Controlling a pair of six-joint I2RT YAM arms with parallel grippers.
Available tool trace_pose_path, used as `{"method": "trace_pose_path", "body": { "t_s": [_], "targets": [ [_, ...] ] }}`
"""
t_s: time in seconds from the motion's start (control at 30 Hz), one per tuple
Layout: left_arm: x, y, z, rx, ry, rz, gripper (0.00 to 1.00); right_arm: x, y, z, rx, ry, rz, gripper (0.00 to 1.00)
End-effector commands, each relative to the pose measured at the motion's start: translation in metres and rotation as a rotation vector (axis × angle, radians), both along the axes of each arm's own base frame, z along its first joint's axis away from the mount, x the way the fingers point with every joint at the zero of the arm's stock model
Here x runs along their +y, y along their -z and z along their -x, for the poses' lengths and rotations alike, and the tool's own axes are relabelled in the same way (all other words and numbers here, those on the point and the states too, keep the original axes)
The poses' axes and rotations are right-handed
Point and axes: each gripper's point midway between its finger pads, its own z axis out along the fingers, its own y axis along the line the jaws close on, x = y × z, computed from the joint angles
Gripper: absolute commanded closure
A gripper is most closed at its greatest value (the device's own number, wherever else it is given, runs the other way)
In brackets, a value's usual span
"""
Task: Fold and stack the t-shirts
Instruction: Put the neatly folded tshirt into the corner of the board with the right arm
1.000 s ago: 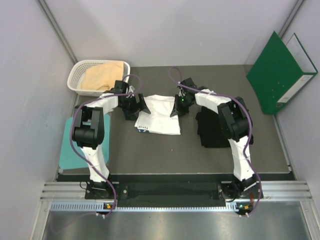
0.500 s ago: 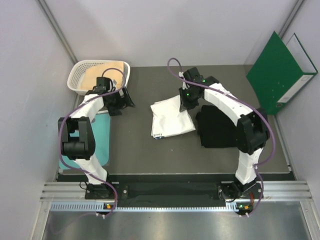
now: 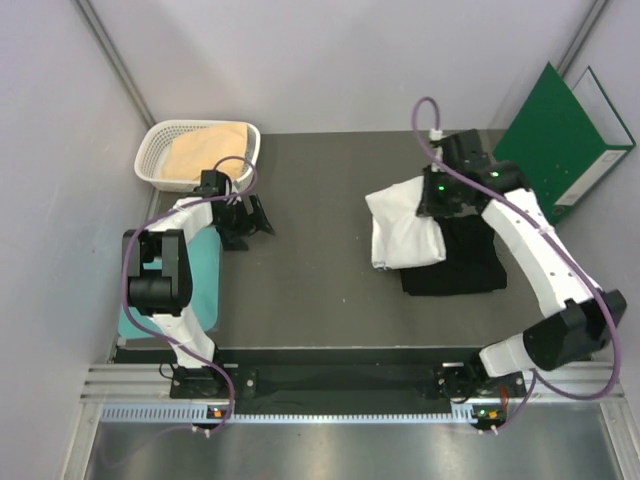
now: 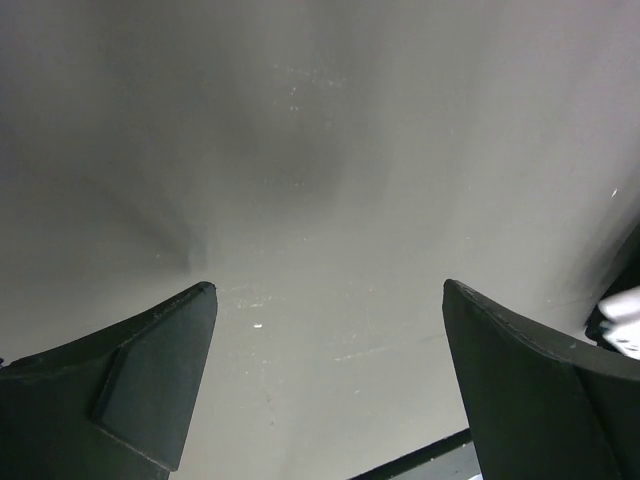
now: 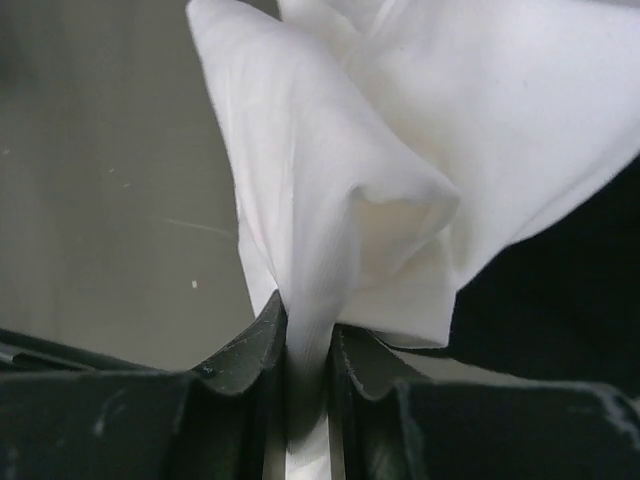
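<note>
Overhead view: even, diffuse light, sharp throughout; only short soft shadows on the counter [image 3: 320, 290]. Left wrist view: dim and grey, a smudged shadow mid-frame, the fingers [image 4: 150, 390] of the left hand [image 4: 327, 290] soft-edged. Right wrist view: white t-shirt [image 5: 480, 130] nearly blown out, folds faintly shaded, counter behind it blurred

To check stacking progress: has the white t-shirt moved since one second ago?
Yes. The white t-shirt, pinched in the right gripper, went right, toward the green binder, and now overlaps the black t-shirt.

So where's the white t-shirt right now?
From above, right of centre: the white t-shirt is pinched in the right claw, draped partly over the black t-shirt.
</note>
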Motion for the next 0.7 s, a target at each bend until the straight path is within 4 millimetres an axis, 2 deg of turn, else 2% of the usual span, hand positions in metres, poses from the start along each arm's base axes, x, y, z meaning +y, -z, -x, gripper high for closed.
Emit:
{"method": "trace_pose_path", "body": {
  "t_s": [0.0, 0.07, 0.1, 0.17, 0.23, 0.33, 0.47, 0.6, 0.67],
  "targets": [
    [-0.003, 0.0, 0.0, -0.012, 0.02, 0.011, 0.01, -0.068, 0.0, 0.013, -0.022, 0.153, 0.032, 0.88],
    [-0.004, 0.001, 0.001, -0.009, 0.023, 0.014, 0.01, -0.096, 0.009, 0.018, -0.01, 0.205, 0.056, 0.88],
    [-0.004, 0.002, 0.002, -0.006, 0.023, 0.015, 0.01, -0.11, 0.028, 0.023, 0.022, 0.24, 0.096, 0.88],
    [-0.006, 0.003, 0.002, 0.0, 0.028, 0.016, 0.01, -0.136, 0.044, 0.027, 0.048, 0.311, 0.131, 0.88],
    [-0.006, 0.005, 0.003, 0.003, 0.03, 0.018, 0.01, -0.152, 0.066, 0.029, 0.095, 0.349, 0.146, 0.87],
    [-0.007, 0.006, 0.004, 0.006, 0.036, 0.021, 0.01, -0.16, 0.086, 0.027, 0.131, 0.372, 0.172, 0.87],
    [-0.01, 0.004, 0.003, 0.003, 0.045, 0.03, 0.01, -0.171, 0.088, 0.014, 0.11, 0.408, 0.221, 0.86],
    [-0.011, 0.004, 0.004, 0.008, 0.053, 0.032, 0.01, -0.172, 0.062, -0.004, 0.041, 0.413, 0.215, 0.85],
    [-0.012, 0.004, 0.006, 0.01, 0.058, 0.032, 0.01, -0.177, 0.059, -0.007, 0.04, 0.424, 0.241, 0.85]
  ]
}}
